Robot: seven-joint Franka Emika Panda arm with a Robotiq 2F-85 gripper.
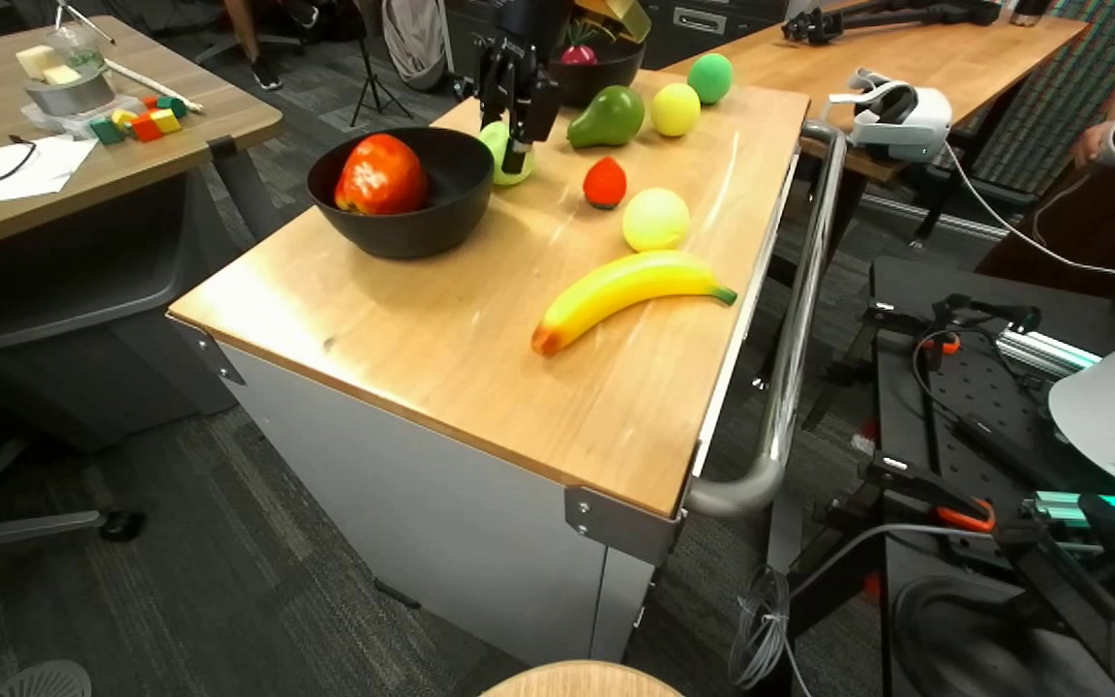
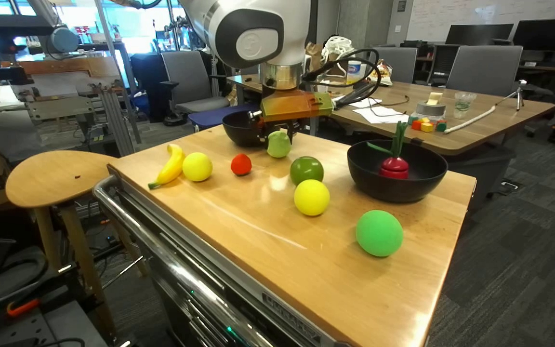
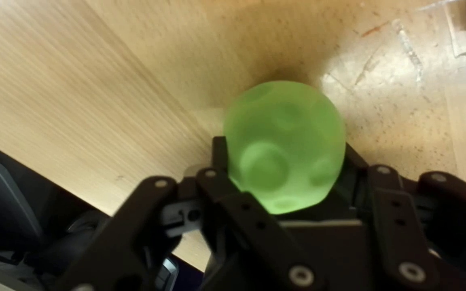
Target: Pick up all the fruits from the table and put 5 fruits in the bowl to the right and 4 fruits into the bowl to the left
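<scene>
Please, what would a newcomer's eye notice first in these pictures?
Probably the glossy red-orange fruit inside the matte black round bowl, in an exterior view. Next, perhaps, the curved yellow banana on the wooden tabletop. In the wrist view, the light-green dimpled fruit stands out centrally, between the jaws of the black gripper.

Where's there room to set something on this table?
Bare wood lies between the banana, the bowl beside the gripper and the edge nearest the stool. Another sits between the green ball and metal handle. Crowded: around the light-green fruit, and by the dark-green fruit, a yellow ball and second bowl.
</scene>
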